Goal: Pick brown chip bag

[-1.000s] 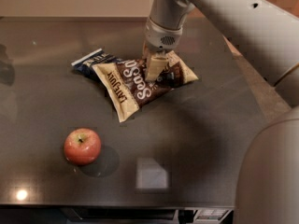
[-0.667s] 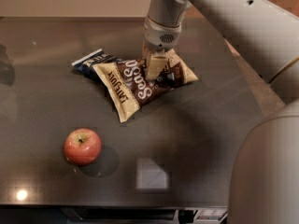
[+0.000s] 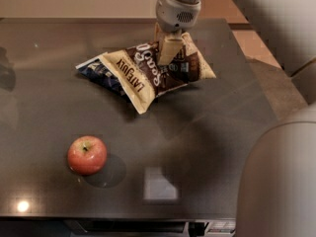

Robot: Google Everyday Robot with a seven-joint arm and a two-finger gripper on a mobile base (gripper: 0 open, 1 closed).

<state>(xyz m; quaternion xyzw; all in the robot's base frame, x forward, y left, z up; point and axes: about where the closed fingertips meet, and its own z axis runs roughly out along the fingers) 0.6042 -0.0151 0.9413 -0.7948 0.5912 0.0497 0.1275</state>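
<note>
The brown chip bag [image 3: 139,77], dark brown in the centre with tan edges reading "LATE JULY", is at the back middle of the dark table [image 3: 212,142]. My gripper [image 3: 168,52] comes down from above and is shut on the bag's upper middle. The bag hangs tilted from the fingers, its right side raised and its lower left corner low near the table. A shadow lies under it.
A smaller dark blue and white bag [image 3: 95,69] lies partly under the brown bag's left edge. A red apple [image 3: 87,154] sits at the front left. My arm's grey body [image 3: 281,181] fills the right side. The table's front edge runs along the bottom.
The gripper has risen with the brown bag pinched in it, so the bag is tilted up off the table. The apple and the blue bag have not moved.
</note>
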